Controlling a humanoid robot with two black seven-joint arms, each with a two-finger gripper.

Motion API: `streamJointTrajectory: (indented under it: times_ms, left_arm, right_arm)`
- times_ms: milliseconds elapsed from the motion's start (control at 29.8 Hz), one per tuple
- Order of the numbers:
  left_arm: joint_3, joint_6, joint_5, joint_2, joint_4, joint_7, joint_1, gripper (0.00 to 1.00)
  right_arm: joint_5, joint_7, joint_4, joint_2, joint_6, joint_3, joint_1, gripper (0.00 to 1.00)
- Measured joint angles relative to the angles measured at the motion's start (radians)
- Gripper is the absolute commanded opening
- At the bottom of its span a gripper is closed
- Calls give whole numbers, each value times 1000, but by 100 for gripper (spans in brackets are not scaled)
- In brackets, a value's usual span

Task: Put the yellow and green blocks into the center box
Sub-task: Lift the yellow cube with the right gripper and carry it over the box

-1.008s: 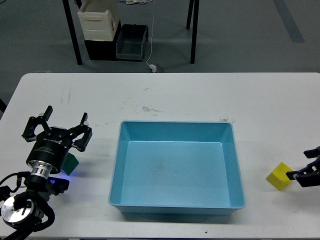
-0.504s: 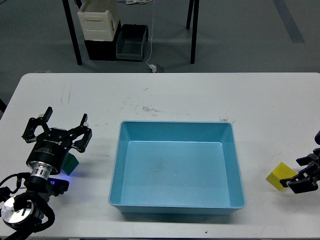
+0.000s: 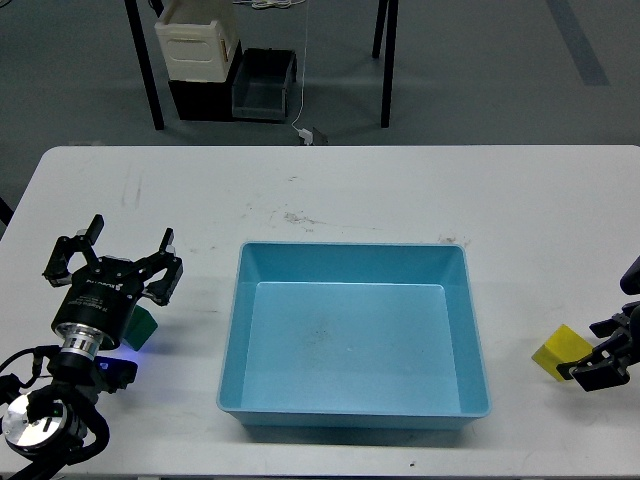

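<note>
The blue box [image 3: 232, 330] stands in the middle of the white table. A green block [image 3: 143, 327] lies left of it, partly hidden under my left gripper [image 3: 120, 252], which hangs over the block with its fingers spread wide and empty. A yellow block [image 3: 558, 349] lies right of the box near the table's right edge. My right gripper [image 3: 600, 352] comes in from the right edge, open, its dark fingers right beside the block's right side and overlapping its lower right corner.
The white table [image 3: 330, 190] reaches to the front and right edges of the view. Beyond its far edge are black table legs [image 3: 145, 70], a white container [image 3: 198, 45] and a dark bin [image 3: 262, 85] on the floor.
My right gripper has moved down and a little left, closer against the yellow block's right side. The left gripper and the green block have not moved.
</note>
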Motion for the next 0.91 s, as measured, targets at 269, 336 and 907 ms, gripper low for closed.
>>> streamJointTrajectory:
  times_ms: [269,336,907]
  left_arm:
    - [0,0,-1,-2,15,0,0,100]
    - [0,0,-1,-4,16,0,-2,100]
    - [0,0,-2,-7,26,0,-5,100]
  right_arm:
    - [2,0,-13,34,0,-1,-2,93]
    - [1,0,-14,37,0,-1,-3,79]
    - [-50,0,-10,3,-11,46,210,6]
